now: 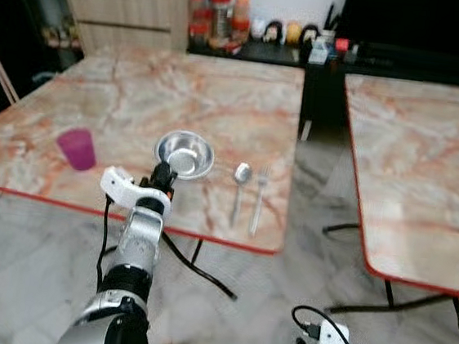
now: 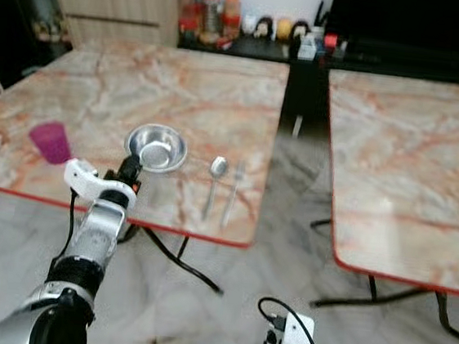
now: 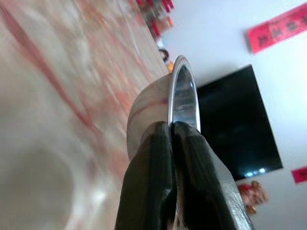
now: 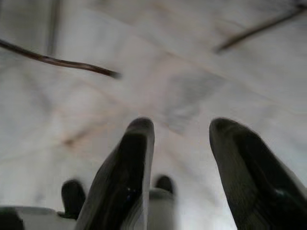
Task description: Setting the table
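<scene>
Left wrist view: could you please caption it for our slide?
Left end effector pinching the rim of the steel bowl above the marble table.

Two marble-patterned tables (image 1: 221, 97) with red edging stand on a pale marble floor (image 1: 281, 309); behind them, a wooden cabinet (image 1: 127, 13) and a dark counter (image 1: 267, 51) crowded with jars.

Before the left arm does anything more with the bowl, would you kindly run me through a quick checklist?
1. Left tool closed on the near rim of the bowl: ok, fingers pinch the rim.
2. Bowl resting on the table: no; it is lifted.
3. Spoon and fork clear of the bowl: ok, lying side by side to its right.
4. Purple cup upright, apart from the bowl: ok.
5. Right tool out of the way: ok, open, hanging low over the floor.
</scene>
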Controlling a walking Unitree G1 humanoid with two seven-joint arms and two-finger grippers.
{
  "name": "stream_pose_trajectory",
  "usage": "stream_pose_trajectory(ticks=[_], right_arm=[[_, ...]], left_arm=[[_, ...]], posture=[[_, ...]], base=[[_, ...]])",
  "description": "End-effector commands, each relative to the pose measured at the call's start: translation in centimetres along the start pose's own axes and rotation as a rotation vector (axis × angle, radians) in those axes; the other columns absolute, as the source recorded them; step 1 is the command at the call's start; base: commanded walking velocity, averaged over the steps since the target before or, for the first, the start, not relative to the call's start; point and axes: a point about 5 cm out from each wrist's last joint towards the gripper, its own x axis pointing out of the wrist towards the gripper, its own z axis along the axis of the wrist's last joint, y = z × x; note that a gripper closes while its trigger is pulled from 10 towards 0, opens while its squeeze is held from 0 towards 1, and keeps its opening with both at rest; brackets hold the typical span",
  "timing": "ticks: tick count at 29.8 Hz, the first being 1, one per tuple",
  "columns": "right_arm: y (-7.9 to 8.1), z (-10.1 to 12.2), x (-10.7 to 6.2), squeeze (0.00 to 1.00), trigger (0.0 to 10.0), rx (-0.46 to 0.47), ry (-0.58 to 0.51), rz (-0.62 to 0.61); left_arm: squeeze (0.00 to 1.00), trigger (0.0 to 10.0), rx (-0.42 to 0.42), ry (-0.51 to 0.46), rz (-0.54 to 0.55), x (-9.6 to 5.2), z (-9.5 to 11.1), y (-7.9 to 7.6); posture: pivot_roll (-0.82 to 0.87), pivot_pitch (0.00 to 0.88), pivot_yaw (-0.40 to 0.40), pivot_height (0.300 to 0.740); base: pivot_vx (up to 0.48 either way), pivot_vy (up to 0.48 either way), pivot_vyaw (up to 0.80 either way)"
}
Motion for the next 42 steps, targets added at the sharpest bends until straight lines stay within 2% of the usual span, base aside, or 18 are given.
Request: stream_pose_trajectory(ticks=[1,22,42], right_arm=[[0.4,0.4,0.1,0.0,10.0,0.006,-0.014,0.004],[0.4,0.4,0.1,0.0,10.0,0.004,-0.021,0.006],[0.4,0.2,0.0,0.0,10.0,0.007,-0.018,0.007]], left_arm=[[0.0,10.0,-0.029,-0.01,-0.026,0.3,-0.3,-1.2],[0.0,10.0,-0.032,-0.011,-0.081,0.5,-0.3,-2.6],[0.0,10.0,-0.036,0.017,-0.086,0.0,-1.1,-2.5]], posture=[[-0.01,0.0,0.015,0.74],[-0.02,0.0,0.021,0.74],[-0.02,0.0,0.025,0.74]], base=[[0.0,-0.386,0.0],[0.0,-0.384,0.0],[0.0,-0.383,0.0]])
